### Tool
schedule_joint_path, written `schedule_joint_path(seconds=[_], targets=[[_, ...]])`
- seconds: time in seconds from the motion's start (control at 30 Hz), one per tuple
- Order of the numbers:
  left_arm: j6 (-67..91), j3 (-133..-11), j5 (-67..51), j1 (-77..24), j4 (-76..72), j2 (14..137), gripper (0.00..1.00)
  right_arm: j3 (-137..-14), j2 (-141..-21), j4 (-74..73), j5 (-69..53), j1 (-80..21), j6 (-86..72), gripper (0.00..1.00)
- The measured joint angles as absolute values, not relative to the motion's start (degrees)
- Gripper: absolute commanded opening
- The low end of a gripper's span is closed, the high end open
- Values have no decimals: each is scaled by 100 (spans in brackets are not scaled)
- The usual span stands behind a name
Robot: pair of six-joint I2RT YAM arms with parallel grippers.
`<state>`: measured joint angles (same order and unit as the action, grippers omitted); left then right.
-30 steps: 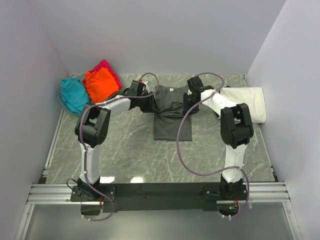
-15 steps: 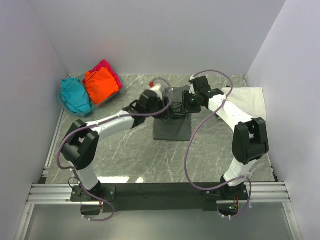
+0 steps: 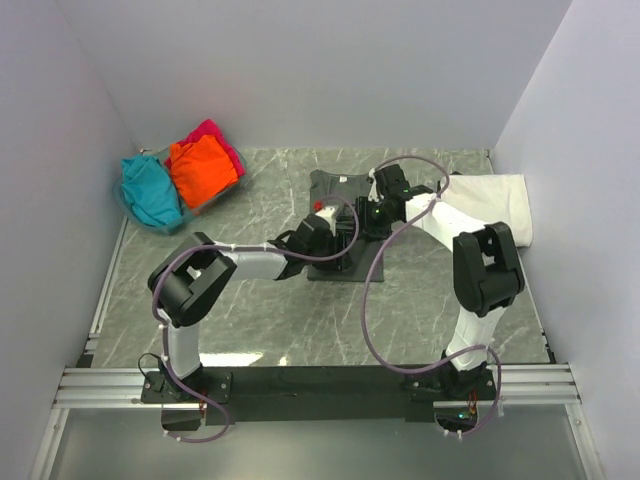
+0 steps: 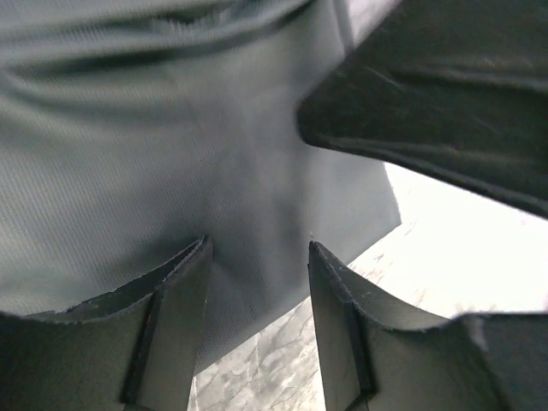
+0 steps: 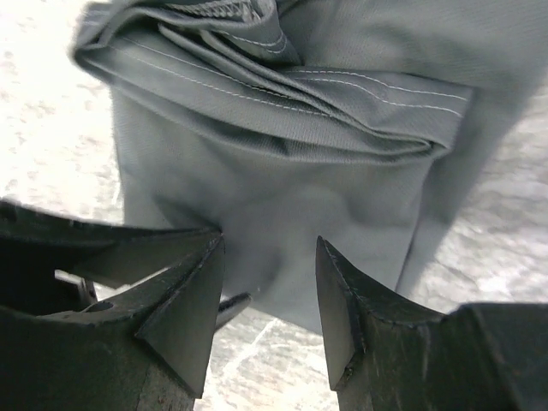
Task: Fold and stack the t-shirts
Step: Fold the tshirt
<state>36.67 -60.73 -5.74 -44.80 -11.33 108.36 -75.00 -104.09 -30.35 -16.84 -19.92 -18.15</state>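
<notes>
— Both pairs of jaws stand parted, empty, over the dark grey t-shirt [image 3: 332, 186] in the middle of the desk [image 3: 260, 320].
— Mid-fold, I'd say. Next they must pinch an edge and fold it over.

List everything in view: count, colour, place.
dark grey t-shirt: one, dark grey, folded, centre far part of table
white t-shirt: one, white, far right edge
orange t-shirt: one, orange, far-left corner
magenta t-shirt: one, magenta, behind the orange one
teal t-shirt: one, teal, left of the orange one
table: one, grey marbled
left gripper: one, black, open over the dark grey t-shirt
right gripper: one, black, open over the same shirt
</notes>
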Motion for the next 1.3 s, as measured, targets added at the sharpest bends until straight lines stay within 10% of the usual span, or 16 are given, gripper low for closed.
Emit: schedule_joint_path(seconds=[0.87, 1.3], targets=[[4233, -4158, 40, -5406, -2954, 10171, 52, -9041, -11939, -3437, -1345, -2335, -1992, 54], [4364, -4001, 517, -5861, -1525, 9264, 60, -8206, -10484, -3378, -1085, -2335, -1975, 57]])
